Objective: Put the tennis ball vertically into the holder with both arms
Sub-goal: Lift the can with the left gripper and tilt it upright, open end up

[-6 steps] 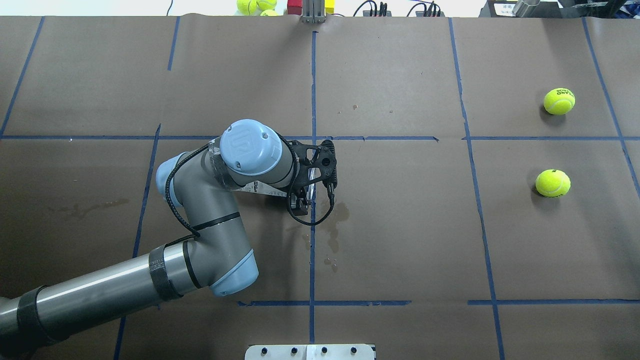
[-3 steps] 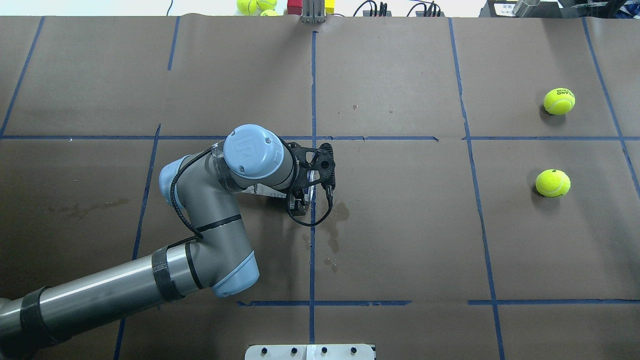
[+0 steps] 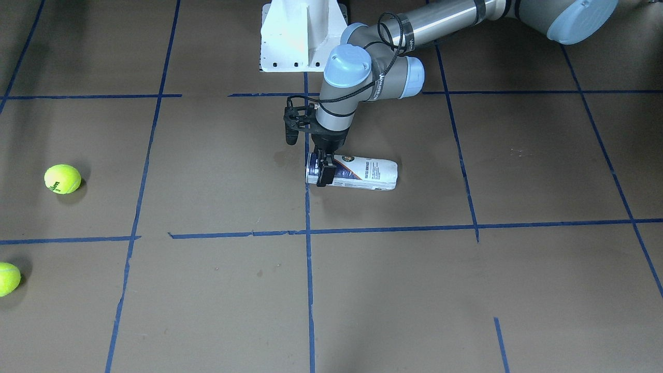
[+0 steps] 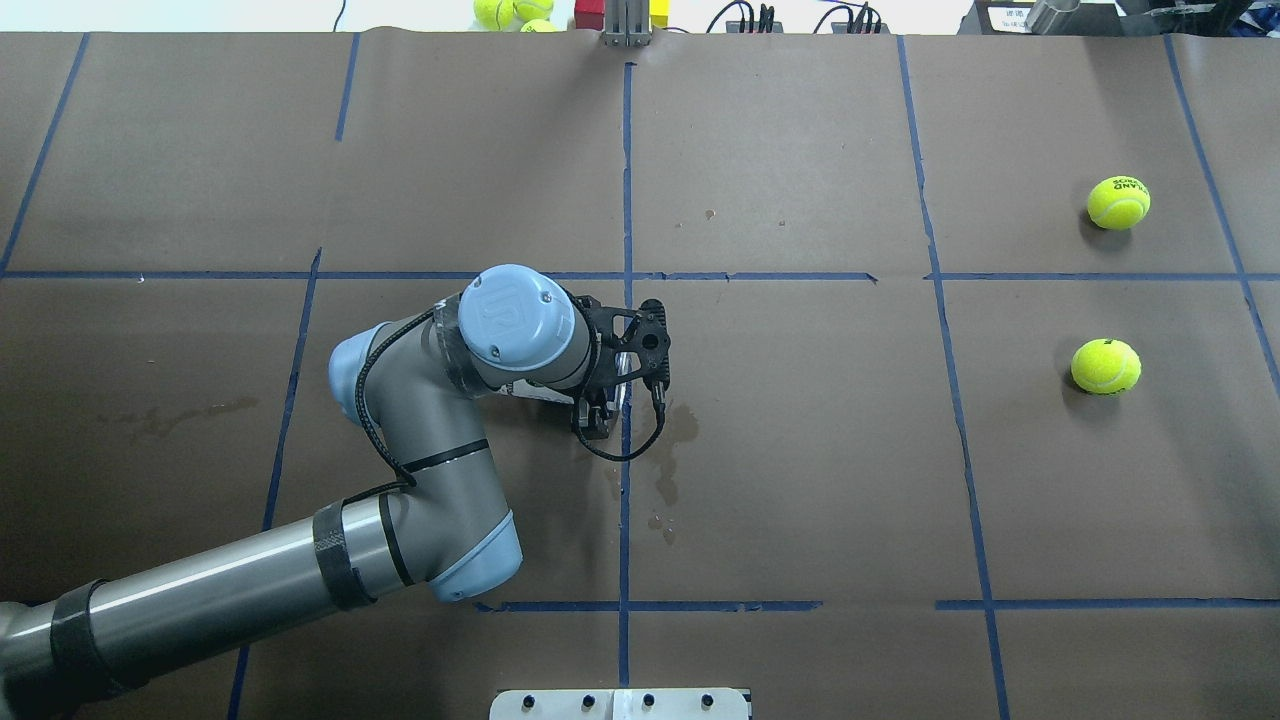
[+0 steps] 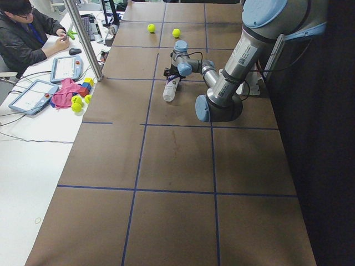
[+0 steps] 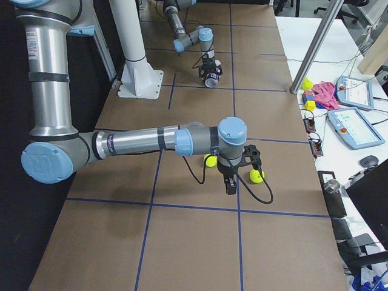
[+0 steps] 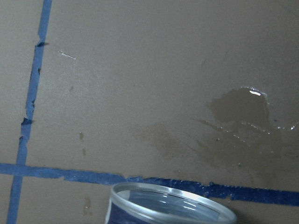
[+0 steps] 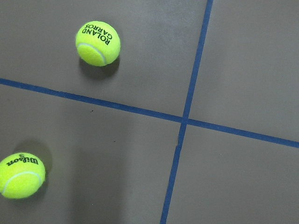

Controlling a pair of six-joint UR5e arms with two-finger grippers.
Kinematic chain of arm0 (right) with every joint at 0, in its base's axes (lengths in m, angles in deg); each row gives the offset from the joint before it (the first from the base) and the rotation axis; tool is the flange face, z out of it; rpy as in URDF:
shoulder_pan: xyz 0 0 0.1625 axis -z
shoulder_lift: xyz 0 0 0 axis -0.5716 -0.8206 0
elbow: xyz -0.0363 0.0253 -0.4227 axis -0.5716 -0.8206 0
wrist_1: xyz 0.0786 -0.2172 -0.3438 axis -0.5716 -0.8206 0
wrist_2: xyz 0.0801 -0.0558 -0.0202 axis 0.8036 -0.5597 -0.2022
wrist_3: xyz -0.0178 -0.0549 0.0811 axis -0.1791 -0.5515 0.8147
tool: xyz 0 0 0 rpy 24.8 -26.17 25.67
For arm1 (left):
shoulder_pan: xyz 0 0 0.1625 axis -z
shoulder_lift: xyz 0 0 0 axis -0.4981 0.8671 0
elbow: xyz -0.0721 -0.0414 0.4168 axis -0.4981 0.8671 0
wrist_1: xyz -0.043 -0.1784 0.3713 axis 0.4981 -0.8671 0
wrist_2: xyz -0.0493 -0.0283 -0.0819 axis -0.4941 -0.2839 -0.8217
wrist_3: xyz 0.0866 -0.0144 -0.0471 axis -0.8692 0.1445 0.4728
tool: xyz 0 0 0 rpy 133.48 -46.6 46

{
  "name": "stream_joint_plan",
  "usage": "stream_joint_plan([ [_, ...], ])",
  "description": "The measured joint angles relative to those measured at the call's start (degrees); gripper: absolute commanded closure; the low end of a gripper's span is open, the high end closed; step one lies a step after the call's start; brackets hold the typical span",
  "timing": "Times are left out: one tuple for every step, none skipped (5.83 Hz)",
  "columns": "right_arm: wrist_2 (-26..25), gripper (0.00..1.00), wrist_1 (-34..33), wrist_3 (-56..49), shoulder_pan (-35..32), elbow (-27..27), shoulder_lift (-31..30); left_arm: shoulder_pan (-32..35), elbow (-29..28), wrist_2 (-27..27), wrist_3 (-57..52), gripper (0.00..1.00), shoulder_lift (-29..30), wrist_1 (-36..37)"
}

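**Tech A:** Front-facing view: status of left gripper (image 3: 321, 170)?

**Tech B:** Open at holder (image 3: 365, 175), one finger each side of the clear wall, just behind the open end. Holder lies horiz. on table (image 3: 207, 290), label up, open end at the blue tape line (image 3: 309, 269). Wilson ball (image 3: 62, 178) and Roland Garros ball (image 3: 8, 278) sit at the view's left edge, well apart from holder. White pedestal base (image 3: 300, 36) is at top.

**Tech A:** Overhead view?

**Tech B:** Left arm (image 4: 250, 580) enters from the view's left. Its wrist covers most of holder, and only a sliver of tube shows by the gripper. Wet stain (image 4: 682, 425) is just beside gripper. Both balls are on the table's right side, apart from each other.

**Tech A:** Side views?

**Tech B:** Exterior left: holder is on its side at the far end of left arm. A person (image 5: 25, 33) sits at the side bench. Exterior right: right arm (image 6: 133, 142) reaches over the table. Right gripper (image 6: 231, 188) hangs fingers-down near both balls. Whether it is open or closed cannot be told from this view.

**Tech A:** Wrist cams?

**Tech B:** Left wrist cam: holder's open rim is at bottom ctr, against the tape line, w/ the stain at upper right. Right wrist cam: looks down on Roland Garros ball at upper left and Wilson ball at lower left, both resting on table.
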Motion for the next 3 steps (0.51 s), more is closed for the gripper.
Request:
stream_joint_plan([
  [0.0,0.0,0.0,0.0,0.0,0.0,0.0,-0.5,-0.2,1.1,-0.1,0.29,0.1,0.0],
  [0.0,0.0,0.0,0.0,0.0,0.0,0.0,-0.6,-0.2,1.8,-1.2,0.43,0.2,0.1],
  [0.0,0.0,0.0,0.0,0.0,0.0,0.0,-0.6,-0.1,3.8,-3.1,0.43,0.4,0.2],
])
